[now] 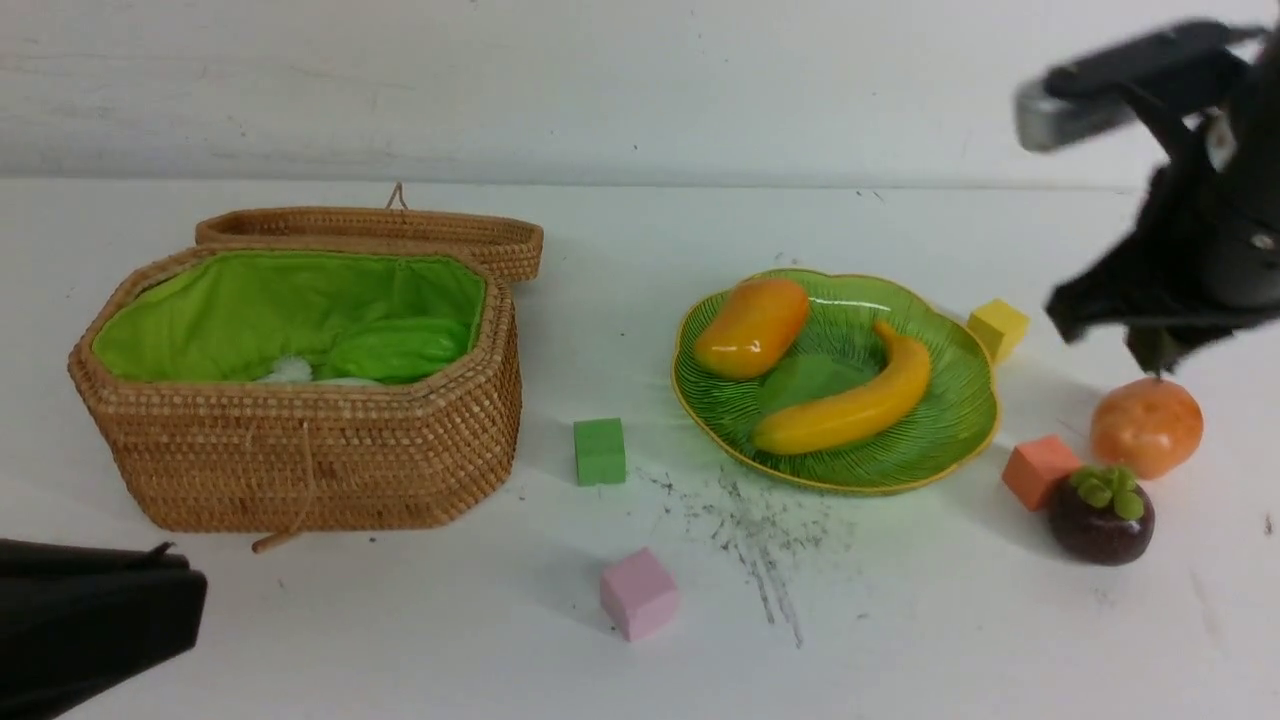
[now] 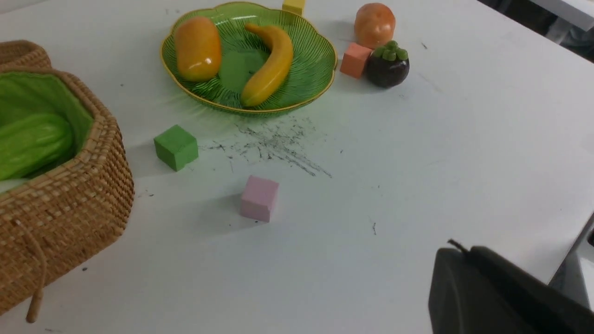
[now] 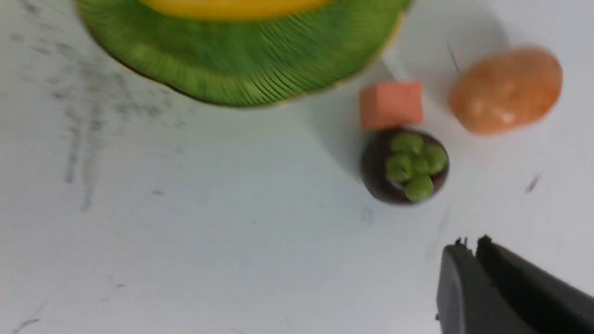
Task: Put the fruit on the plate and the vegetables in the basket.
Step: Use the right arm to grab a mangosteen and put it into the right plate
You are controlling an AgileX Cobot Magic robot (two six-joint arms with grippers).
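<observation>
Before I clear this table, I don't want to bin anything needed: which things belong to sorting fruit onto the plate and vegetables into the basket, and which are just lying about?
Belongs to the job: mango, banana, mangosteen, orange tomato-like ball, green gourd, white piece beside it (mostly hidden), plate, basket.

Just lying about: green cube, pink cube, orange cube, yellow cube.
</observation>
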